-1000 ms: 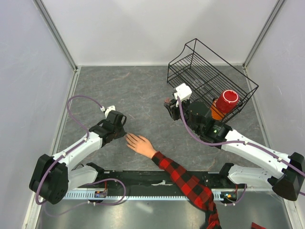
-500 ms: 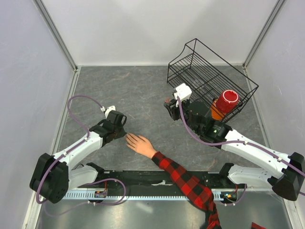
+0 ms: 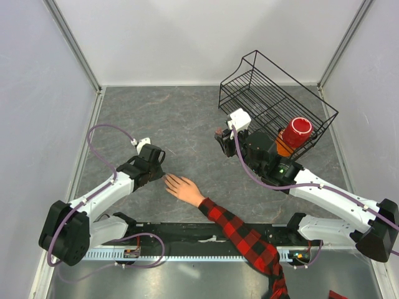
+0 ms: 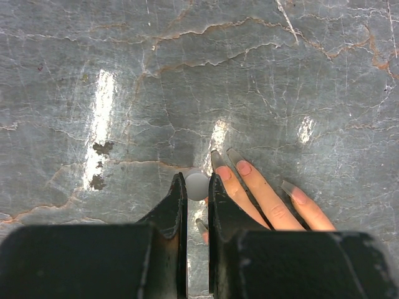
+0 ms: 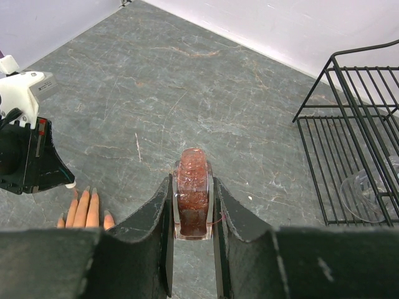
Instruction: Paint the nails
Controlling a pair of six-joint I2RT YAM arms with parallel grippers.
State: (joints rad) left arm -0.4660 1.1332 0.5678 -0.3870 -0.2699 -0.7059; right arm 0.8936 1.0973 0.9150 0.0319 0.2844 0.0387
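Observation:
A pale hand (image 3: 181, 187) with spread fingers lies flat on the grey table, on an arm in a red-and-black plaid sleeve (image 3: 243, 240). Its long nails (image 4: 216, 160) show in the left wrist view, right of my left gripper. My left gripper (image 4: 197, 176) is shut on a small white round cap (image 4: 197, 187), held just left of the fingertips; no brush tip shows. My right gripper (image 5: 192, 180) is shut on the small dark red bottle (image 5: 193, 190), held above the table to the hand's far right. The hand also shows in the right wrist view (image 5: 84, 208).
A black wire basket (image 3: 274, 103) stands tilted at the back right, with a red cup (image 3: 297, 132) at its near edge. A clear cup (image 5: 368, 196) lies in the basket. Grey walls enclose the table on three sides.

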